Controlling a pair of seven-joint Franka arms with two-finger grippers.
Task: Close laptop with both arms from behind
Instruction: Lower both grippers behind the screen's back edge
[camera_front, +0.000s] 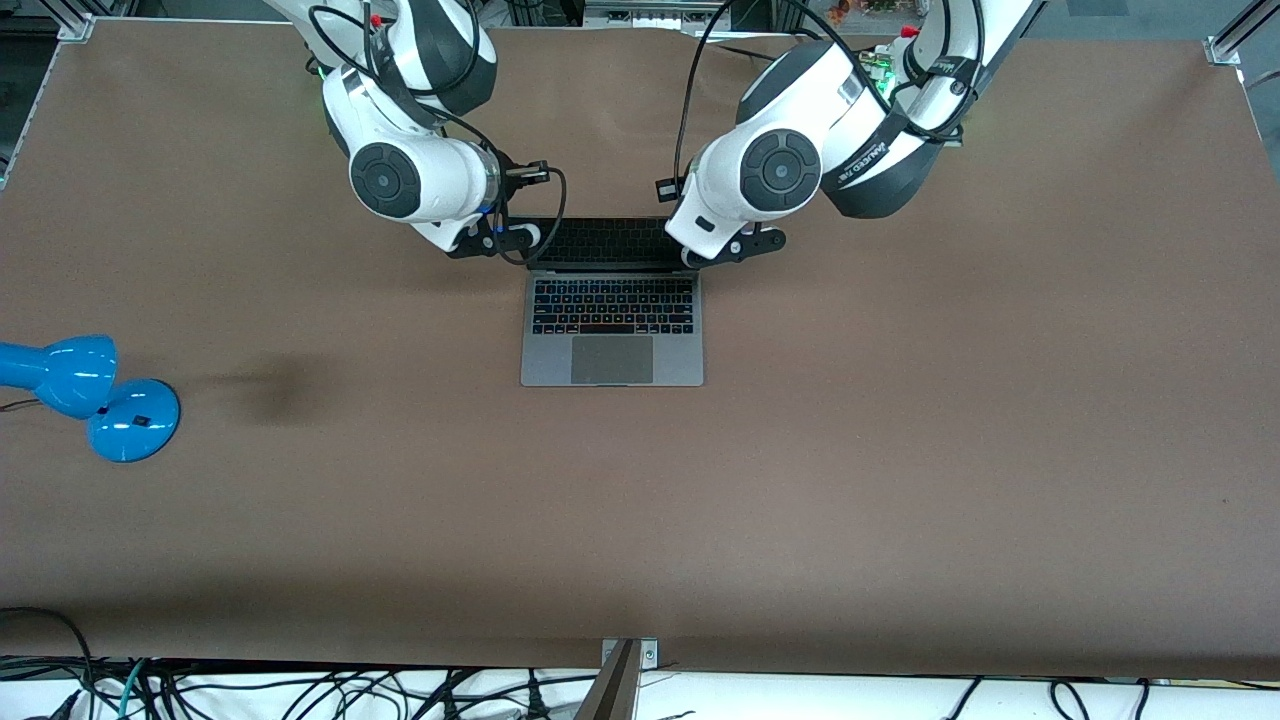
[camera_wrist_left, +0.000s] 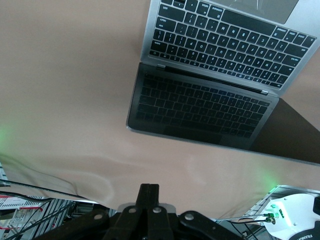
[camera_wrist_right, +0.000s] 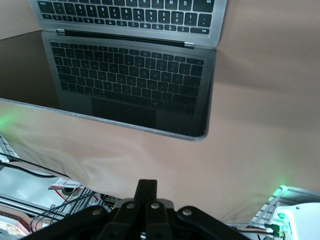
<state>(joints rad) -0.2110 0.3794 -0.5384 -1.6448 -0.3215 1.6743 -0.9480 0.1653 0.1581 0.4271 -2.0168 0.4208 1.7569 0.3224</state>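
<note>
Laptop first: you have one, open, near the middle of the table, keyboard and trackpad facing up, screen standing at the edge of the base that lies toward the robots' bases. From the front view you see only a thin dark strip of the screen between the two wrists; its upper corners are covered by them. You cannot see the back of the lid in any view. Both wrist views show the screen face dark and mirroring the keyboard, and each one cuts the laptop off at the frame edge.

Count two arms. The left gripper is over the table just beside the screen's upper corner at the left arm's end; its fingers are pressed together with nothing between them. The right gripper is placed likewise at the corner toward the right arm's end, its fingers also pressed together and empty. You see both sets of fingertips in the wrist views; the front view also shows them sticking out from the white wrists. Whether either gripper touches the lid cannot be told.

One blue desk lamp sits well apart toward the right arm's end of the table, its head partly cut off at the frame edge. Cables lie tangled along the table's near edge, too bunched to count.
</note>
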